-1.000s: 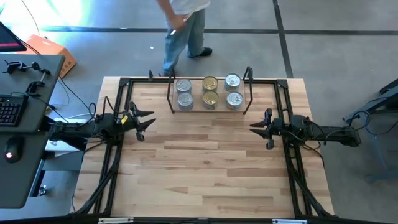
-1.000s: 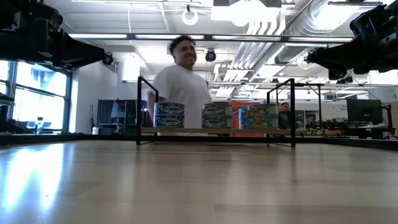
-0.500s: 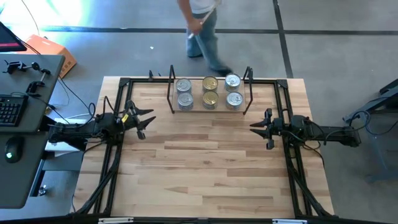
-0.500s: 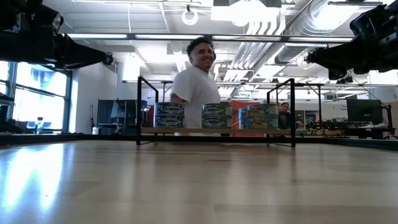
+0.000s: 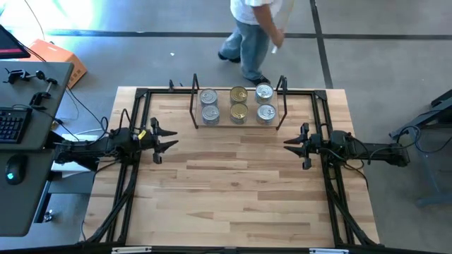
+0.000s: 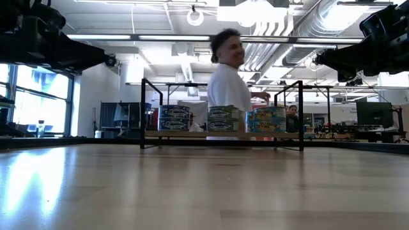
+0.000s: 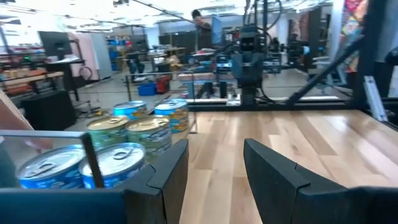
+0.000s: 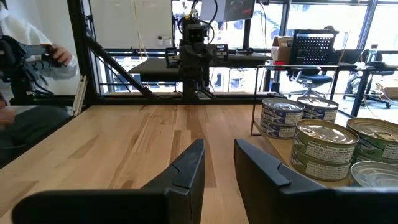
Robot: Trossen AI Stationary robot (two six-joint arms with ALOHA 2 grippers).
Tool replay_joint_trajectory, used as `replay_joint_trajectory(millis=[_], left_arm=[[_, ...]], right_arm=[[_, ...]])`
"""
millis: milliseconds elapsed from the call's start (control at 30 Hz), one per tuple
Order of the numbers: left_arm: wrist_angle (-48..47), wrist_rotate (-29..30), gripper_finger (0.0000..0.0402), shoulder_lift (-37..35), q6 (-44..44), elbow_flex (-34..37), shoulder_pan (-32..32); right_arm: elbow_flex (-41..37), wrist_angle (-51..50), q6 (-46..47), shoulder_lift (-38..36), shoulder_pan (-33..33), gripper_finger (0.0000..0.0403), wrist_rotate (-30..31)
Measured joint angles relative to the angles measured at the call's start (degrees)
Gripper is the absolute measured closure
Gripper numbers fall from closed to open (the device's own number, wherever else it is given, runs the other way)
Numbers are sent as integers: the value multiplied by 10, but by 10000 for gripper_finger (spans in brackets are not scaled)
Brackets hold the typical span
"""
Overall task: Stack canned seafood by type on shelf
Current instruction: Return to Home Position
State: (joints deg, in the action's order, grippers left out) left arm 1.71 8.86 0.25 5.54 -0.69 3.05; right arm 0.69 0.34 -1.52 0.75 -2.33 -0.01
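Evidently the sorting is all but finished: every tin (image 5: 239,111) in sight stands on the shelf (image 5: 224,104), and none lies out on the wooden surface (image 5: 233,183). From above, six lids show in three columns of two, and the level and wrist views show each as a pile two tins high. They are grouped by kind. Dark-blue labels with silver lids (image 7: 118,163) are at the end nearest the left jaws. Green labels with gold lids (image 5: 239,94) are in the middle. Light-blue-and-yellow labels with silver lids (image 6: 265,119) are at the end nearest the right jaws. As I judge it, nothing is left to stack; only parking the arms is outstanding.

Both pairs of jaws are apart and hold nothing. The left jaws, on the left arm (image 5: 99,147), hover at one side edge of the surface. The right jaws, on the right arm (image 5: 353,149), hover at the opposite edge, tips facing the left pair. The shelf lies to one side of the line between the two pairs, towards the far edge, well apart from either.

The tins are flat, round and squat, with shiny ridged pull-tab lids and glossy printed wrappers. The shelf is a pale, smooth wood board between thin black wire end frames. The surface is planked light wood inside a black metal frame. A person (image 5: 258,32) walks past beyond the far edge.
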Motion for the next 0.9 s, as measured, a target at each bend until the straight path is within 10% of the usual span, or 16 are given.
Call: replay_joint_trajectory(millis=[900], left_arm=[[-1,-7,255,0,0,0,22]], right_arm=[[0,0,0,0,0,324,0]])
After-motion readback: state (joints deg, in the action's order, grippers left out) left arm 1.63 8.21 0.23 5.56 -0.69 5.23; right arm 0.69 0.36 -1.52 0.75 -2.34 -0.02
